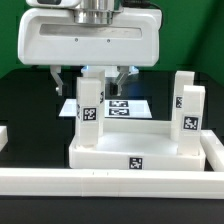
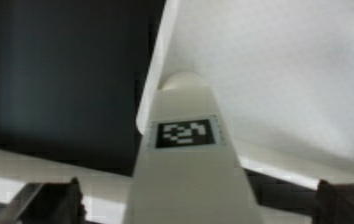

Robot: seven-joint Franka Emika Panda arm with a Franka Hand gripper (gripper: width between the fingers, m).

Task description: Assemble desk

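Black table (image 1: 20, 100), dark backdrop. White rail (image 1: 110, 180) along front edge, second rail (image 1: 216, 150) at exterior view's right. Marker board (image 1: 125, 104) flat behind desk. Arm reaching straight down from above, gripper (image 1: 96, 78) low over desk, jaws wide, straddling leg (image 1: 88, 112) without gripping. Top (image 1: 130, 150) lying against front rail. Straddled leg upright at top's near corner, exterior view's left; two legs (image 1: 188, 110) upright at exterior view's right. Wrist view: tagged leg (image 2: 188, 140) between both fingers (image 2: 49, 200).
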